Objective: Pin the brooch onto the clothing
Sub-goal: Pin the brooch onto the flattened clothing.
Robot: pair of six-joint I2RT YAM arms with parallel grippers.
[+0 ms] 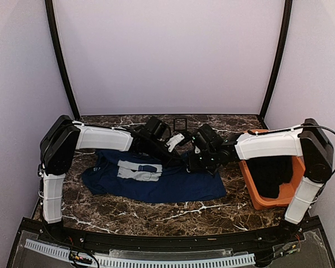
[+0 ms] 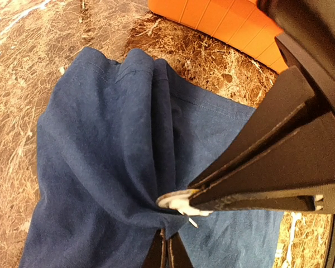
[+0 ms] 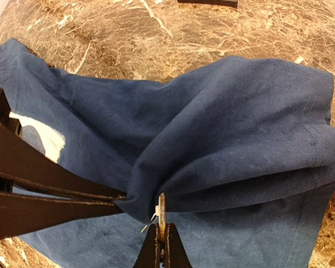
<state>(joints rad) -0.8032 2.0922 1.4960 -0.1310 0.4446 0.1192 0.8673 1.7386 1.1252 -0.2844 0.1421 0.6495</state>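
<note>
Dark veined marble counter (image 1: 156,218) under plain lilac walls (image 1: 167,56), and the navy T-shirt (image 1: 156,187) lies spread on it left of centre, with both arms meeting over its right half. My left tool (image 2: 167,241) is pressed together on a raised fold of the cloth, holding it up off the counter. My right tool (image 3: 159,230) is pinching the brooch (image 3: 161,207) edge-on, right against that same fold, with its pale pin (image 3: 149,222) sticking out on the left tool's side just below the ridge.

What worries me: the pin looks to lie alongside the fabric rather than through it, so pushing on could slide it off the fold. I can't tell from either wrist view whether the point has caught any threads. The hold on the disc is thin, at the rim; sideways load from the cloth could twist it out of the grip, and it would drop into the folds. If the left pinch slips, the ridge collapses and there's nothing to push against. The two tools are nearly touching, so a small overshoot means a collision
</note>
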